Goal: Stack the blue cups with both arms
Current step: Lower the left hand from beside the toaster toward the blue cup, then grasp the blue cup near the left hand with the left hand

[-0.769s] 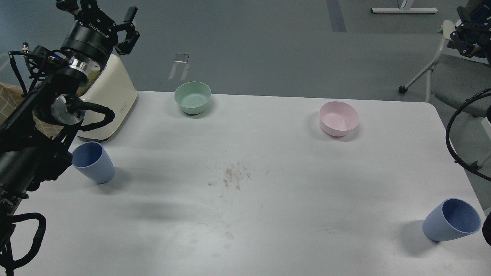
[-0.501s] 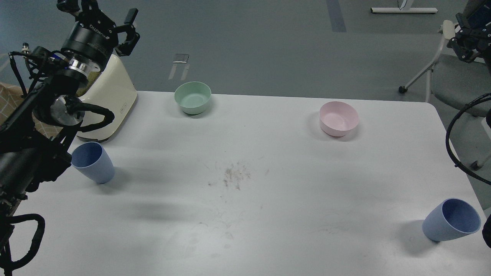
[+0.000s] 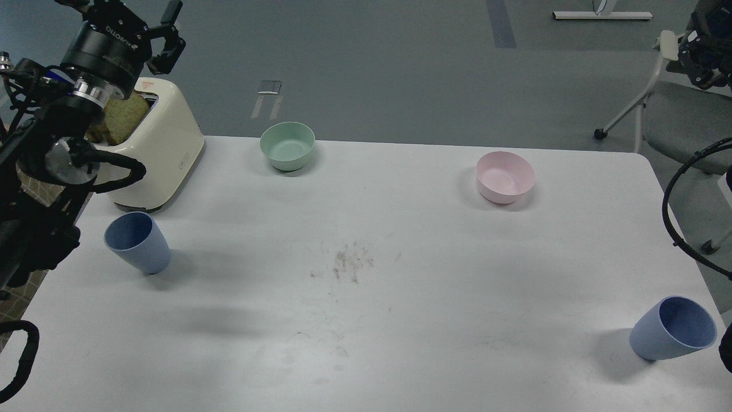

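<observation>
Two blue cups stand upright on the white table (image 3: 400,320). One blue cup (image 3: 137,243) is near the left edge, in front of the toaster. The other blue cup (image 3: 673,329) is at the front right corner. My left gripper (image 3: 123,11) is high at the top left, above and behind the toaster, far from the left cup. Its fingers are spread open and hold nothing. My right gripper (image 3: 706,54) is at the top right edge, over the chair and far from the right cup. It looks dark and is partly cut off.
A cream toaster (image 3: 157,154) with bread in it stands at the back left. A pale green bowl (image 3: 287,146) and a pink bowl (image 3: 505,177) sit along the back. Crumbs (image 3: 351,260) lie mid-table. A grey chair (image 3: 680,117) stands beyond the right corner.
</observation>
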Motion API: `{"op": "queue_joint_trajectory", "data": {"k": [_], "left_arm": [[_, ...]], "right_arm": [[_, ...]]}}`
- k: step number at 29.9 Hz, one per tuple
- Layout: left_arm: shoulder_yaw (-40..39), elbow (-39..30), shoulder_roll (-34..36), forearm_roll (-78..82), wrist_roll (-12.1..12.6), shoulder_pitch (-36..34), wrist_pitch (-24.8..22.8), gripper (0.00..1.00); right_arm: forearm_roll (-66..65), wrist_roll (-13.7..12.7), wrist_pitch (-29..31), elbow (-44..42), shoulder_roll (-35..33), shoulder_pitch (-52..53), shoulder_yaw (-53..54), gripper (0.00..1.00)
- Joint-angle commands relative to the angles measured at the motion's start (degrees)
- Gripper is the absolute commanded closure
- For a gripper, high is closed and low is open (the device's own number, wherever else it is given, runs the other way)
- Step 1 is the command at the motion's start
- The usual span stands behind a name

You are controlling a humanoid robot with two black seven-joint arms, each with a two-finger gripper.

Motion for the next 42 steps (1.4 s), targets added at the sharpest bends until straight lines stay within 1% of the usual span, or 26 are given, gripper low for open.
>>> {"op": "queue_joint_trajectory", "data": {"k": [1, 2, 5, 6, 8, 9, 11, 13, 15, 18, 19, 20, 22, 25, 26, 33, 39, 42], "left_arm": [[0.09, -4.0, 4.4, 2.86, 0.0, 3.85, 2.08, 0.04], [0.0, -5.58, 6.15, 4.44, 0.0, 5.6, 3.13, 0.05], [-0.44, -8.92, 11.07, 9.7, -0.35, 9.73, 3.23, 0.07], [-0.44, -8.93, 11.09, 9.73, -0.35, 9.75, 3.23, 0.07], [0.17, -12.08, 15.02, 17.33, -1.31, 12.37, 3.23, 0.07], [0.17, -12.88, 15.91, 19.9, -1.32, 13.17, 3.23, 0.07], [0.17, -15.43, 18.28, 31.81, -1.41, 16.15, 3.23, 0.07], [-0.26, -16.75, 18.64, 37.65, -1.67, 17.65, 3.31, 0.09], [-0.88, -18.95, 19.34, 45.12, -2.54, 19.76, 3.58, 0.12], [-0.44, -21.15, 22.24, 55.41, -2.99, 23.45, 5.59, 0.12], [0.08, -21.24, 23.21, 59.78, -2.99, 24.5, 6.47, 0.12], [0.09, -21.24, 23.22, 59.82, -2.99, 24.51, 6.48, 0.12], [0.26, -21.06, 23.74, 71.1, -2.9, 25.56, 7.44, 0.12], [0.17, -20.71, 24.18, 82.9, -2.9, 27.14, 8.84, 0.12], [0.17, -20.62, 24.44, 84.33, -2.9, 27.5, 9.29, 0.12], [0.35, -15.97, 25.94, 85.84, -3.25, 30.66, 9.99, 0.12], [0.35, -13.86, 25.5, 86.02, -3.87, 32.95, 10.08, 0.22], [0.44, -12.46, 25.15, 86.1, -3.87, 33.04, 10.08, 0.24]], "right_arm": [[0.12, 0.0, -0.01, -0.07, -0.43, -1.29, 0.69, 0.0], [0.21, 0.0, -0.01, 0.19, -0.52, -2.25, 1.04, 0.0], [0.21, 0.0, -0.01, 1.33, -0.61, -3.66, 1.84, 0.0], [0.21, 0.0, -0.01, 1.33, -0.61, -3.66, 1.84, 0.0], [0.21, 0.0, -0.01, 2.29, -0.61, -4.45, 2.36, 0.0], [0.21, 0.0, -0.01, 2.39, -0.61, -4.63, 2.37, 0.0], [0.21, 0.0, -0.01, 2.56, -0.53, -4.63, 2.45, 0.0], [0.21, 0.09, -0.01, 2.65, -0.52, -4.63, 2.45, 0.0], [0.21, 0.0, -0.01, 2.74, -0.52, -4.63, 2.45, 0.0], [0.21, 0.0, -0.01, 3.0, -0.61, -4.72, 2.45, 0.0], [0.21, 0.0, -0.01, 3.0, -0.61, -4.72, 2.45, 0.0], [0.21, 0.0, -0.01, 3.0, -0.61, -4.72, 2.45, 0.0], [0.3, 0.0, -0.01, 3.09, -0.61, -4.89, 2.45, 0.0], [0.21, 0.09, -0.01, 3.44, -0.61, -4.98, 2.63, 0.0], [0.21, 0.0, -0.01, 3.62, -0.61, -4.98, 2.63, 0.0], [0.21, 0.0, -0.01, 3.88, -0.61, -5.07, 2.72, 0.0], [0.21, 0.09, -0.01, 4.49, -0.61, -5.07, 2.72, 0.0], [0.21, 0.09, -0.01, 4.76, -0.61, -5.07, 2.72, 0.0]]}}
